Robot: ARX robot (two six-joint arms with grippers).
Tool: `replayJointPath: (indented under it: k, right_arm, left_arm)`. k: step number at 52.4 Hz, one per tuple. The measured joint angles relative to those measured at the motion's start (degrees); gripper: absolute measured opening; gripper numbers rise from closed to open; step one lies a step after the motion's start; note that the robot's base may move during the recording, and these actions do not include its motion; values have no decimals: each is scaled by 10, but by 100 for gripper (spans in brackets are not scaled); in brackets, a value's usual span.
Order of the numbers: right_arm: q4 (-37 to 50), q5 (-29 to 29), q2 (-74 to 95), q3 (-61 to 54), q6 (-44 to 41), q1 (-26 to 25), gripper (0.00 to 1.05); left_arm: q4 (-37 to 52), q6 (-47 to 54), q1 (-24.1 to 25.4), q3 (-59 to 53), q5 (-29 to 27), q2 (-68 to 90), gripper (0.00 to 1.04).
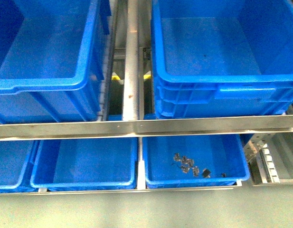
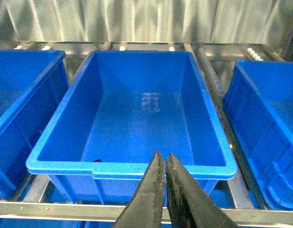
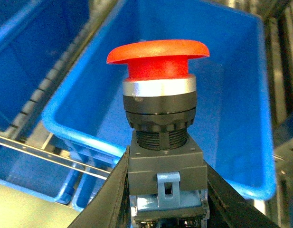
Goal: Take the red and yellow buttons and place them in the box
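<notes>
You are in the carry step. Your right gripper [image 3: 167, 192] has its jaws clamped on the black block body of a red button [image 3: 158, 52], cap pointing away from the wrist. The button hangs in front of the box [image 3: 80, 134], about at its near rim, and what shows of the box's floor is bare.

Next, I judge, you carry the button past that rim, over the open inside, then part the jaws. Letting go early could bounce it off the rim.

Your left gripper [image 2: 164, 160] has its jaws nearly together and holds nothing, facing a deep blue crate [image 2: 132, 168]. The front view shows neither arm.
</notes>
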Motion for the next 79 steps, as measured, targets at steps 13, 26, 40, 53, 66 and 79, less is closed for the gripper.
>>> replayJointPath:
  k: [13,26,40,53,66,79]
  right_arm:
    - [1,-2,6,3,2,13,28]
    - [0,7,6,5,10,14,28]
    - [0,16,12,5,13,14,28]
    - [8,17,39,9,14,10,28]
    - [28,-10,161,93,17,-20,28]
    - [-25,-2,388,315,58,-37,28]
  left_arm:
    - [-58,0,-1,0,-3,-58,3]
    - [-92,0,-1,0,-3,-92,3]
    - [-204,0,-1,0,-3,-193,3]
    - [-208,0,-1,0,-4,-197,16]
    - [-208,0,-1,0,-4,-198,59]
    - [-208,0,-1,0,-4,-198,97]
